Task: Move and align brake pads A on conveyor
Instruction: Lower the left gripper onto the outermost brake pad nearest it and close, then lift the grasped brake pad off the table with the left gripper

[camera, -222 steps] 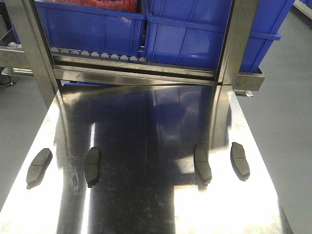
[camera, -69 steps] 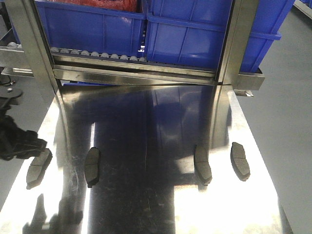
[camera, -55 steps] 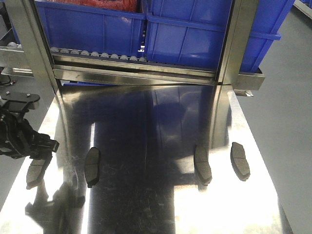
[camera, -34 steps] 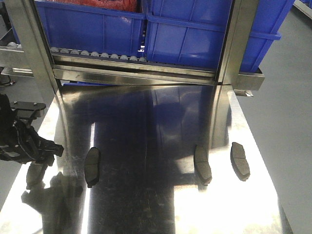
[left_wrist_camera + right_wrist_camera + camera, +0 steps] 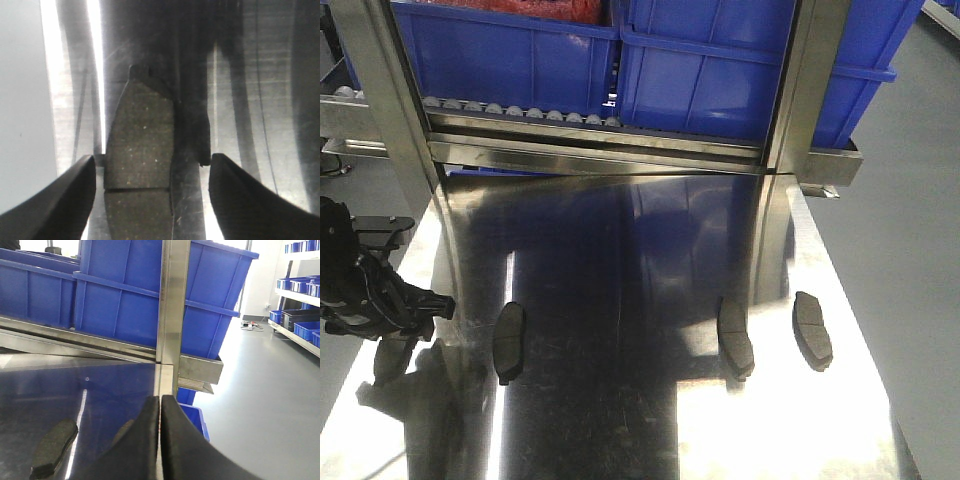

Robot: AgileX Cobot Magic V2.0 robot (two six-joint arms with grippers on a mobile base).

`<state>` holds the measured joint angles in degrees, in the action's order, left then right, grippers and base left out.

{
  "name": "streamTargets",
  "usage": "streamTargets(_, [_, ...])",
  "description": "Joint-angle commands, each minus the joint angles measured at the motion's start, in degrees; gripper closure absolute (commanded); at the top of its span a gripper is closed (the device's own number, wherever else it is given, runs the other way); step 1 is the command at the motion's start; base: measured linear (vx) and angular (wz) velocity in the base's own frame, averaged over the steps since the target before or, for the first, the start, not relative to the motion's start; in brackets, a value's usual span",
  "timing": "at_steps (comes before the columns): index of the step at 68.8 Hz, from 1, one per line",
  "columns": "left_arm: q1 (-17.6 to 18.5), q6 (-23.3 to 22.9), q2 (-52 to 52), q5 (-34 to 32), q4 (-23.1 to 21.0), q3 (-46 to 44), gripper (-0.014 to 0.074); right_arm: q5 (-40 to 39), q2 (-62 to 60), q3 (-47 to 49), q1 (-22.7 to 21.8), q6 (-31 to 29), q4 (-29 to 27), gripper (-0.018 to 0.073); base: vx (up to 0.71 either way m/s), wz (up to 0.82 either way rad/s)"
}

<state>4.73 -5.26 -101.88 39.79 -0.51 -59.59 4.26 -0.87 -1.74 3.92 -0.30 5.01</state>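
Several brake pads A lie on the shiny steel conveyor: one at the far left, one beside it, and two on the right. My left gripper hangs over the far-left pad and hides part of it. In the left wrist view the gripper is open, and that pad lies flat between the fingers, nearer the left one. My right gripper is shut on nothing, with a pad down to its left.
Blue bins sit on a roller rack at the far end of the conveyor, between steel posts. Grey floor lies past the conveyor's right edge, and shelves with more blue bins stand at the far right.
My left arm came in from the left edge and settled over the far-left pad, covering more of it. All the pads lie where they were.
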Motion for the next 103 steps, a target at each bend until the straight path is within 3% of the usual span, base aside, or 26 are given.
streamTargets(1, [-0.09,-0.57,2.23,-1.83,0.02,-1.51,0.0125,-4.26,-0.68,-0.16,-0.45,-0.57,0.15,0.0569,0.0,0.0])
streamTargets(19, [-0.09,-0.57,1.88,-2.25,0.11,-1.64,0.0126,-4.26,-0.68,-0.16,-0.45,-0.57,0.15,0.0569,0.0,0.0])
streamTargets(34, [-0.09,-0.36,-2.28,5.1,-0.09,-5.6,0.0126,-4.26,-0.68,-0.16,-0.45,-0.57,0.15,0.0569,0.0,0.0])
streamTargets(47, [0.07,-0.36,-2.75,5.68,-0.09,-6.15,0.0134,-4.26,-0.68,-0.16,-0.45,-0.57,0.15,0.0569,0.0,0.0])
streamTargets(57, [0.07,-0.36,-2.75,6.31,0.17,-6.15,0.0222,-4.26,-0.68,-0.16,-0.45,-0.57,0.15,0.0569,0.0,0.0])
streamTargets(74, [0.07,-0.27,-2.69,6.55,0.51,-6.15,0.0605,-4.26,-0.68,-0.16,-0.45,-0.57,0.15,0.0569,0.0,0.0])
streamTargets(90, [0.07,-0.14,0.6,6.34,2.06,-5.74,0.0603,-4.26,-0.68,-0.16,-0.45,-0.57,0.15,0.0569,0.0,0.0])
streamTargets(103, [0.07,-0.2,9.5,-2.8,1.97,-1.49,0.0602,-4.26,-0.68,-0.16,-0.45,-0.57,0.15,0.0569,0.0,0.0])
